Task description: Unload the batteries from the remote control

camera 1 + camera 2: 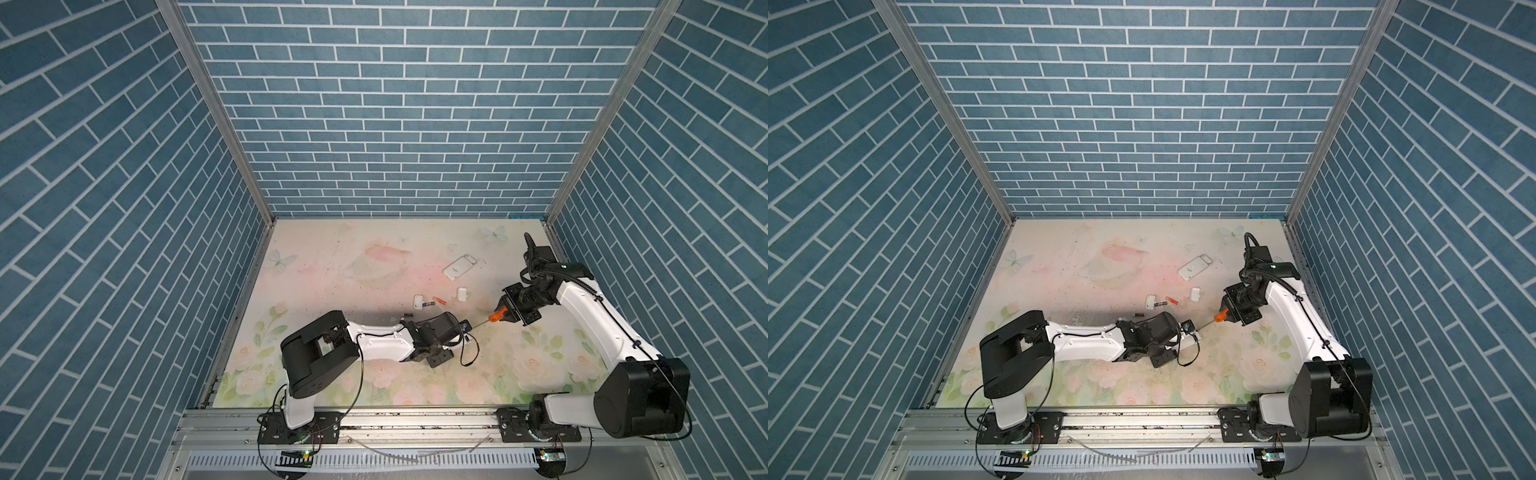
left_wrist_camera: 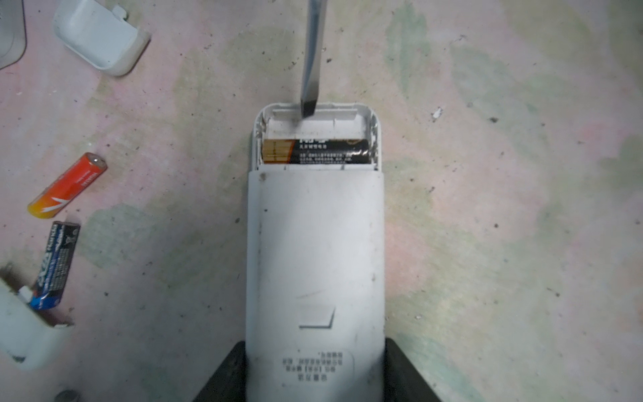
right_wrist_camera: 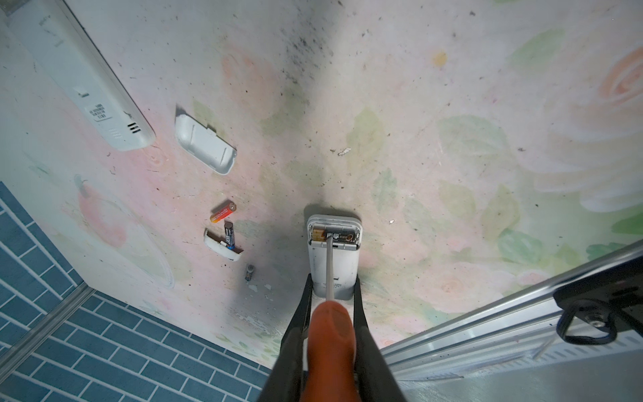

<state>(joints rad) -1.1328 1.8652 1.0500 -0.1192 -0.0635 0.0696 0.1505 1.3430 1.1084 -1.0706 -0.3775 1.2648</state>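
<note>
the remote control [image 2: 315, 243] is laid back-up on the counter [image 2: 487, 209] and is clamped at its lower end by the left hand [image 2: 315, 379]. its battery bay is uncovered. one black-and-gold battery [image 2: 315, 151] is seen lying across the bay, and the slot beside it, nearer the remote's end, is empty. the right hand [image 3: 328, 334] is clamped on the orange handle of the screwdriver [image 2: 314, 52], whose flat tip is held above the open bay.

for a good step, it is judged that the tip should be brought under one end of the cell and levered up gently, while the remote is pressed down so that it is not tipped. with too much force the cell could be thrown away or the blade could slip.

three cells are already out on the counter: an orange battery [image 2: 68, 186], a blue-black battery [image 2: 55, 264] with one end at a white cover [image 3: 222, 249], and a dark battery [image 3: 249, 272] lying apart. white print is carried by the labels and dark print by the remote's back, chinese characters included, but nothing can be read with certainty.
</note>
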